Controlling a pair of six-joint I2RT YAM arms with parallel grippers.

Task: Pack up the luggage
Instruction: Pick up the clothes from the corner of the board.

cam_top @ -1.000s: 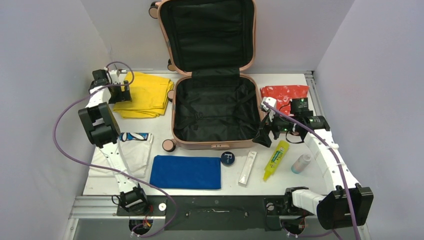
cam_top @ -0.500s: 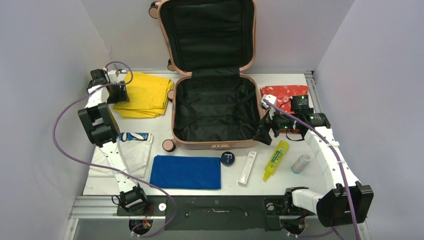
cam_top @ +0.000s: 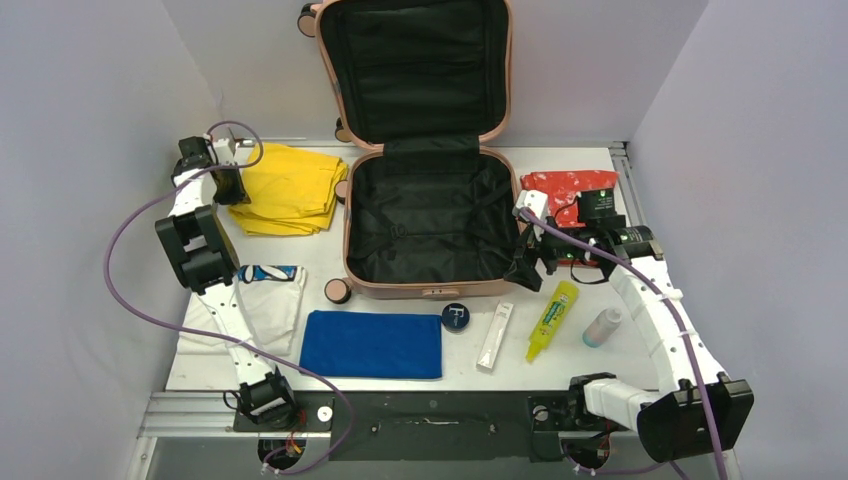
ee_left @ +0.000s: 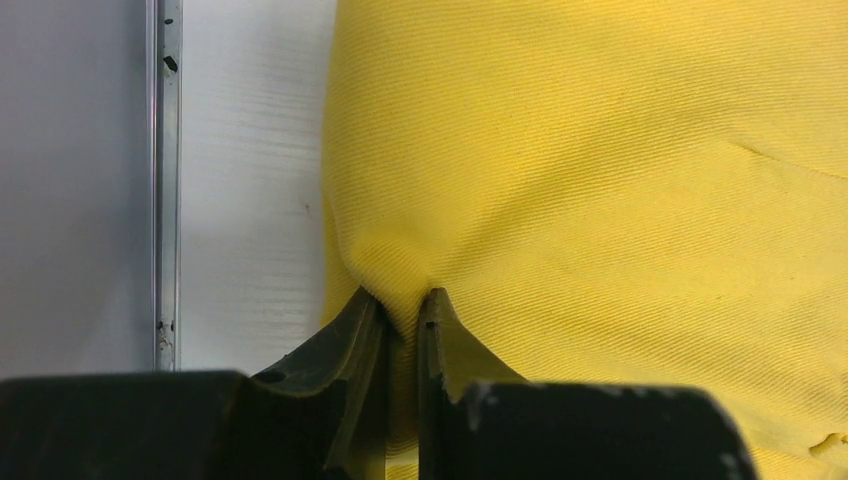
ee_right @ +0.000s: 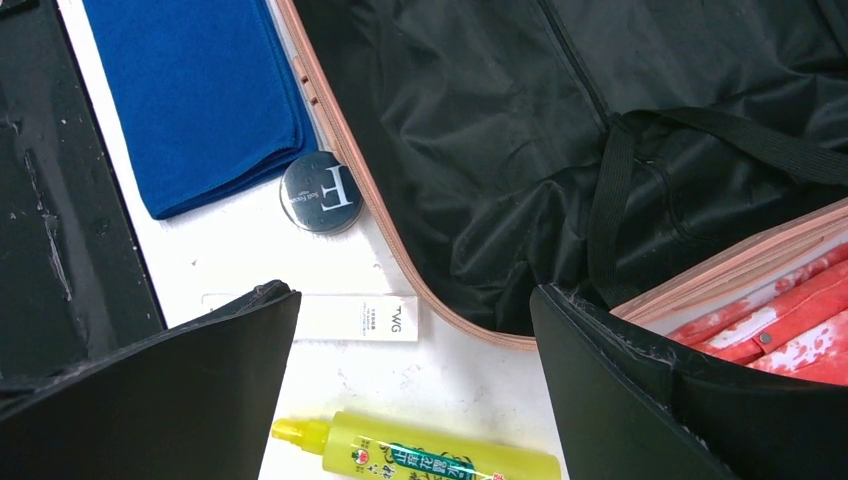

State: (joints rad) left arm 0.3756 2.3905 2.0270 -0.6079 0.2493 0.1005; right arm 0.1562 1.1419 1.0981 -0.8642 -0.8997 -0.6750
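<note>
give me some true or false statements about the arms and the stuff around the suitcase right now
1. The left end effector pinches a fold of the yellow cloth. True.
2. The luggage is zipped shut. False: it lies open, with its lid raised.
3. The right end effector grips the yellow-green bottle. False: its jaws are open, and the yellow-green bottle lies on the table.
4. The blue towel lies outside the luggage. True.
</note>
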